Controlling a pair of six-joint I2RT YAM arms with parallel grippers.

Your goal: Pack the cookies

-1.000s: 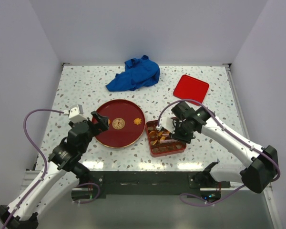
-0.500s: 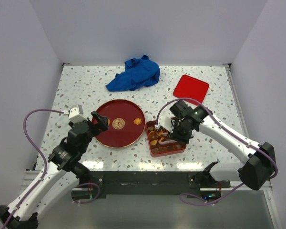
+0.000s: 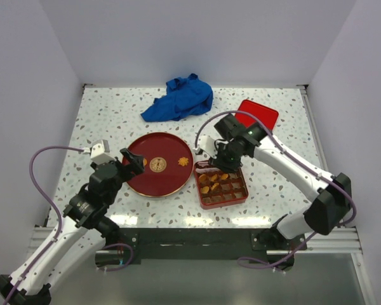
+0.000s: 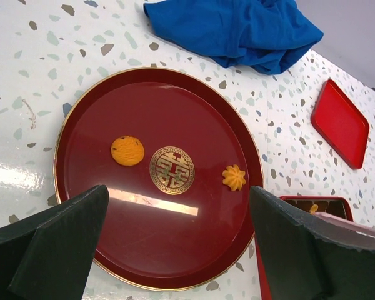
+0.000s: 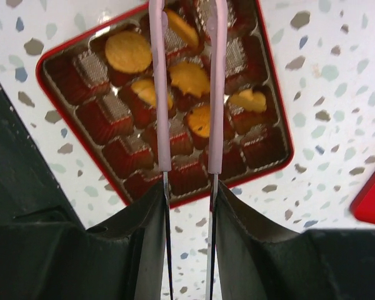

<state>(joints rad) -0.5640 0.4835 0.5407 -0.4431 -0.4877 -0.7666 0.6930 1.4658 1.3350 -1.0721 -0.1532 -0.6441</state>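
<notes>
Golden cookies [image 5: 189,78] under right gripper's [image 5: 189,197] tweezers [image 5: 164,125].

My table [image 3: 108,117] was a white top speckled with grey and brown chips. Plain pale walls boxed it in: the far wall [image 3: 190,38], the left wall [image 3: 22,82] and the right wall [image 3: 362,70]. Overhead light glared in patches along its near edge, just before a black bar [image 3: 197,243].
</notes>
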